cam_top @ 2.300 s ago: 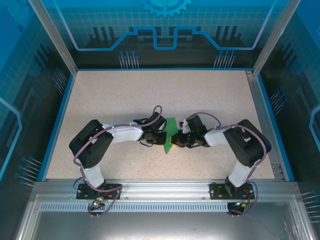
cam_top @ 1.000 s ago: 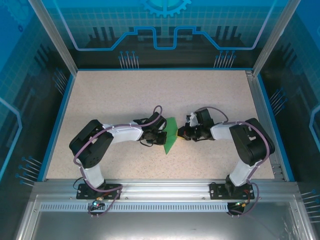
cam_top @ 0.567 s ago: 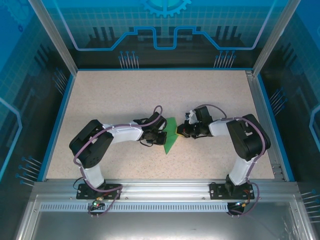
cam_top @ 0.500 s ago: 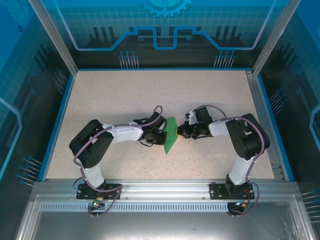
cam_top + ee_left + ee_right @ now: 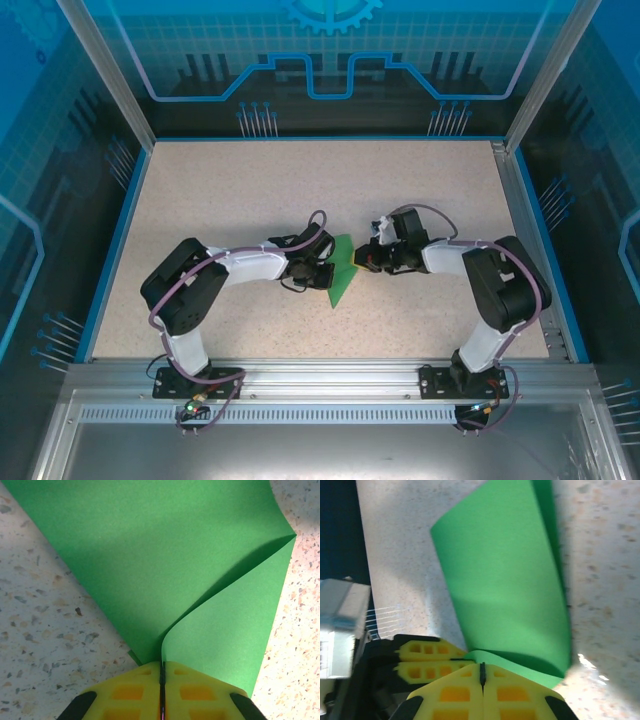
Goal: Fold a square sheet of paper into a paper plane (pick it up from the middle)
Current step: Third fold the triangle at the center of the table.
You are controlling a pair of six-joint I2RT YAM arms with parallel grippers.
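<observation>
- A speckled beige tabletop [image 5: 250, 190] is seen from above. Two robot arms reach in from its near edge and meet near the middle.
- The left arm [image 5: 250, 265] lies low and bent, pointing right. Its left tool [image 5: 323, 272] sits at the left edge of a green sheet of paper [image 5: 342, 270].
- In the left wrist view, the left tool's yellow fingers [image 5: 127, 692] are pressed flat together, clamped on a corner of the paper. The paper slips into the seam between them.
- From that pinch the paper fans away over the tabletop in two layers. The upper flap lifts and curls, with a crease running out to the far right corner.
- From above, the paper lies mid-tabletop between the two tools. It is folded narrow and tapers to a point toward the near edge.
- The right arm [image 5: 480, 275] bends in from the right. Its right tool [image 5: 360, 262] touches the right edge of the paper.
- In the right wrist view, the right tool's fingers are closed tight together. Their tips rest against a rolled-up bulge of paper that stands off the tabletop.
- I cannot tell whether any paper is caught between the right tool's tips.
</observation>
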